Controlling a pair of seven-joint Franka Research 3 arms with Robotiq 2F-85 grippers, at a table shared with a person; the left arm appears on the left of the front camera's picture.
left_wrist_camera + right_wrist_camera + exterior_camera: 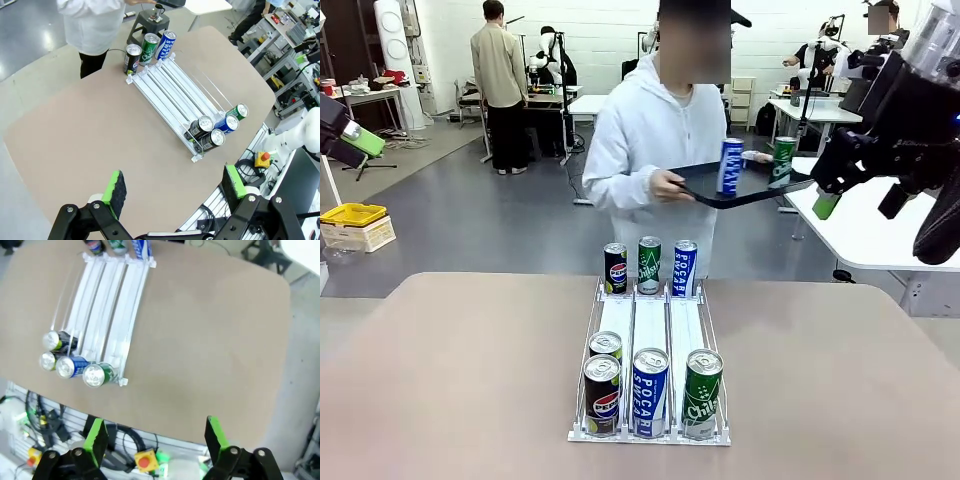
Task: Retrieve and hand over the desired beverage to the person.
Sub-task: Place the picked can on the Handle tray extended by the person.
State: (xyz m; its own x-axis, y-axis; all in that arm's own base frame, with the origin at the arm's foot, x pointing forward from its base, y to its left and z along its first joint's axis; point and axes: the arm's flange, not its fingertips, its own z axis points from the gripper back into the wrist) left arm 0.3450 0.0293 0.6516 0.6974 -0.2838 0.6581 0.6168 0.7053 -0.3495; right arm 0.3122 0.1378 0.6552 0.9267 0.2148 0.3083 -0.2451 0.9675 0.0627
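Observation:
A white three-lane rack (650, 322) stands mid-table. At its far end are a dark cola can (615, 268), a green can (649, 264) and a blue can (685, 267). At its near end are two cola cans (602, 393), a blue can (650, 391) and a green can (702, 393). The person (645, 135) in a white hooded jacket stands across the table, holding a black flat board (745, 188) that carries a blue and a green can. My left gripper (174, 185) is open, high above the table's left. My right gripper (155, 435) is open, high on the right.
The rack (172, 92) lies diagonally in the left wrist view, and the bare brown tabletop (450, 380) spreads around it. A white table (880, 235) stands behind on the right. The table's near edge with cables and a red stop button (145, 460) lies below my right gripper.

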